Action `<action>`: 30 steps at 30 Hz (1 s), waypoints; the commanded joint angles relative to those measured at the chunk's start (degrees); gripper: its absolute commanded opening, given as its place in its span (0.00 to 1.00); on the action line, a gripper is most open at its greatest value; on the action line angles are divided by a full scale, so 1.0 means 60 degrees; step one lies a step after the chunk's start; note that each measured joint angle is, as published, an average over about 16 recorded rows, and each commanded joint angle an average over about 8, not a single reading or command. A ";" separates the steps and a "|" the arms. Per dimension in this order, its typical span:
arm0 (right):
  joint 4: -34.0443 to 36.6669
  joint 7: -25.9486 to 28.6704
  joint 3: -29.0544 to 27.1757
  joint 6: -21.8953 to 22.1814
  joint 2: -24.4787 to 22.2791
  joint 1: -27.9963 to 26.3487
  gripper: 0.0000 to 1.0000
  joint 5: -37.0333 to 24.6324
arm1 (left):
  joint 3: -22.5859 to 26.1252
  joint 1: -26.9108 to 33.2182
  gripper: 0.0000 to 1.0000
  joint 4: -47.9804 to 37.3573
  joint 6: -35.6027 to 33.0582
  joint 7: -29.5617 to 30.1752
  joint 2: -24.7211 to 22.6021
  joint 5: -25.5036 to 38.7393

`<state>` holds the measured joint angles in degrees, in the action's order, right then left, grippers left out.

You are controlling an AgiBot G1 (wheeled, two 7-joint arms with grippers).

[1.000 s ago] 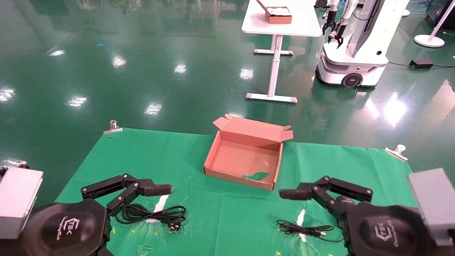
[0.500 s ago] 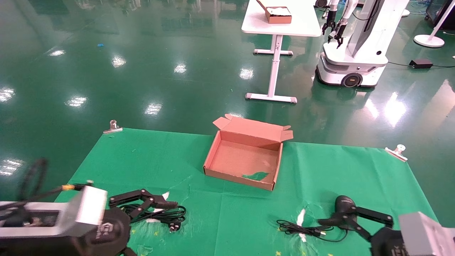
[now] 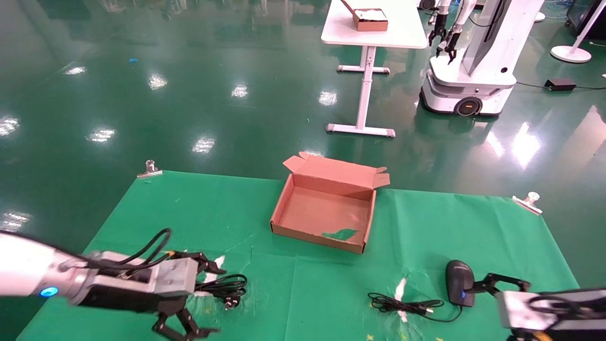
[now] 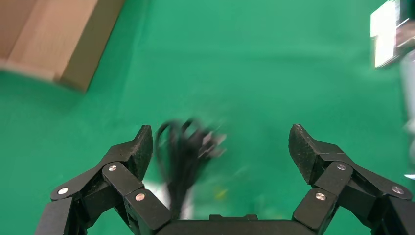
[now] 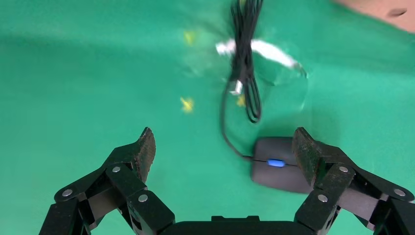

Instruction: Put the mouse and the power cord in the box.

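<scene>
A green cloth (image 3: 331,284) is spread over a table, and an open brown cardboard box (image 3: 323,229) sits near its far middle, lid flaps folded back and a green patch inside the near rim. The box is seen to be empty, so neither item has been packed yet.

On the near left side from the box, the power cord (image 3: 222,287) lies on the cloth as a thick black looped bundle with a chunky pronged plug at its box-facing end. The left gripper (image 4: 222,152) is held low just beside it, jaws spread wide and nothing grasped; in the left wrist view the bundle lies close to one finger rather than centred between the two. This pose is judged to be an approach for a pickup.

On the near right side from the box, the mouse (image 3: 458,288) rests flat, a small black oval with a blue light, its thin cable (image 3: 402,305) gathered in a loose loop ending in a USB plug on the box side. The right gripper (image 5: 222,152) is poised just above it, also fully open and empty, with the mouse lying near one finger (image 5: 306,149). Both arms appear set for separate grasps, each on the item nearest its own side.
</scene>
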<state>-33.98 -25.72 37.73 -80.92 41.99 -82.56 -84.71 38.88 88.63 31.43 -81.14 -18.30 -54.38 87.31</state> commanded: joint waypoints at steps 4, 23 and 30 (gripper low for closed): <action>0.1497 -0.1132 0.0506 0.0831 0.1209 -0.0685 1.00 -0.1141 | 0.0425 0.0552 1.00 -0.1699 0.1271 -0.1034 -0.0844 0.1033; 0.4862 -0.3279 0.0560 0.2313 0.3255 -0.1512 1.00 -0.1336 | 0.0596 0.0971 0.99 -0.4377 0.2993 -0.2857 -0.1824 0.1509; 0.5243 -0.3514 0.0466 0.2232 0.3329 -0.1640 0.53 -0.1199 | 0.0575 0.1038 0.23 -0.4628 0.2903 -0.3303 -0.1890 0.1474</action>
<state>-2.62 -46.66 40.61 -67.54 61.90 -92.33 -92.04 42.36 94.85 3.68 -63.59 -37.80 -65.70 96.21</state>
